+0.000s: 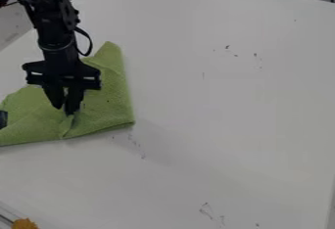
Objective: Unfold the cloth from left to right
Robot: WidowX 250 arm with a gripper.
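Note:
The black gripper point(66, 111) hangs down over the left part of the table, low against the green cloth point(112, 103). Its fingertips are close together, with a small gap between them, at a small raised ridge of the cloth near the front edge. Folded, the cloth lies at the left, with one corner pointing toward the back and another at the right front. The gripper hides part of its middle, and the cloth's left end runs out of view.
The white table point(229, 110) extends to the right of the cloth, with small dark marks on its surface. An orange object point(24, 223) is at the bottom left corner. A small dark object point(3, 119) touches the left edge of the view beside the cloth.

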